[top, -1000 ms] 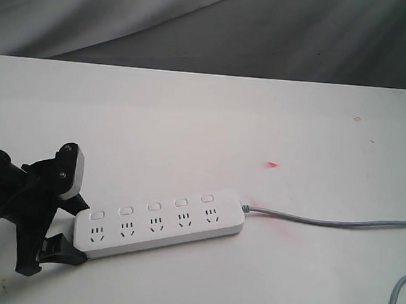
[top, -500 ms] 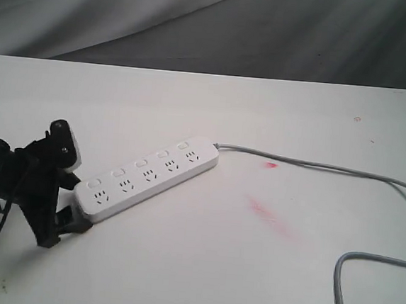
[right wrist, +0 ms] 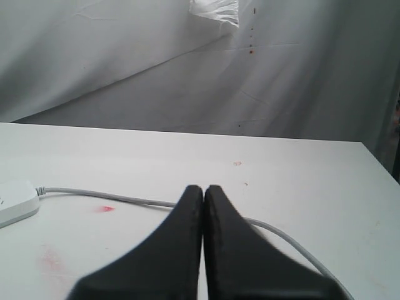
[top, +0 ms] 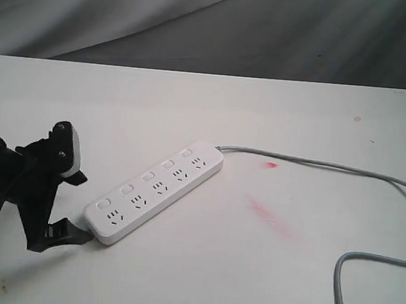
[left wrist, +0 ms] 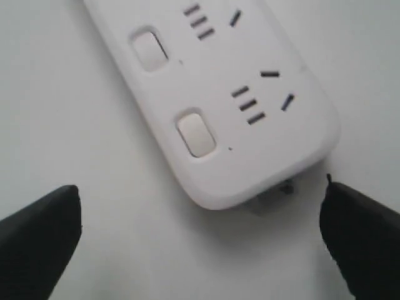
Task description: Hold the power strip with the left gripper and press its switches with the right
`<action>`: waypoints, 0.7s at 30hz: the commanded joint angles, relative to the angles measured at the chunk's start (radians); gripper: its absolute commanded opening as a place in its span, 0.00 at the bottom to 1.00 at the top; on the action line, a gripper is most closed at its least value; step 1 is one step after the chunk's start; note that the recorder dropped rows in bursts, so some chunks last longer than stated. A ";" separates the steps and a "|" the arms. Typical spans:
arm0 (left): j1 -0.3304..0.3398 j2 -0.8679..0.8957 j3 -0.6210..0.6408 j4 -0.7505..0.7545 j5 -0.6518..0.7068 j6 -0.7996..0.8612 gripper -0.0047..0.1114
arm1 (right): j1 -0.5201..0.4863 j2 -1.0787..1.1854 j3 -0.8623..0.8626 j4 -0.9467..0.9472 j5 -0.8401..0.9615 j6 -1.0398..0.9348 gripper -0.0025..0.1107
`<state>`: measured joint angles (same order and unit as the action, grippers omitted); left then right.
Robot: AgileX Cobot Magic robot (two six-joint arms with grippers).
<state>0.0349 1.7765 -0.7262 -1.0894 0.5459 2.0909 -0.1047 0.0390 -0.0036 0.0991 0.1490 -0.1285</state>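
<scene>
Exterior view: the power strip (top: 158, 189) lies flat on the table (top: 192, 108), slanting from lower left of centre up to the right. All five switches (top: 146, 176) show. Its cord (top: 316, 164) runs off the right edge. The left tool (top: 81, 205) stands wide open at the strip's free end, clamping nothing. Whether its lower finger touches the casing cannot be told. The arm is cut off at the left edge.

Left wrist view: the rounded end lies between and just beyond the two fingertips (left wrist: 44, 225). Only two switches are in frame.

Right wrist view: the right tool (right wrist: 204, 190) is fully closed and empty, well apart from the strip.

Assessment: rigid, light and smooth, so likely to slide when pressed. Best gripped across the narrow width at the free end, clear of the nearest switch.
</scene>
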 commanded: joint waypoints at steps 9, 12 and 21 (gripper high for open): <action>-0.004 -0.664 0.000 -0.079 0.007 -0.325 0.93 | -0.006 -0.005 0.004 -0.010 -0.010 0.002 0.02; -0.004 -0.831 0.000 -0.077 -0.016 -0.412 0.93 | -0.006 -0.005 0.004 -0.010 -0.010 0.002 0.02; -0.004 -1.205 0.000 -0.075 -0.019 -0.659 0.53 | -0.006 -0.005 0.004 -0.010 -0.010 0.002 0.02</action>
<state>0.0349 0.6607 -0.7244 -1.1572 0.5211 1.5269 -0.1047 0.0390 -0.0036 0.0991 0.1490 -0.1285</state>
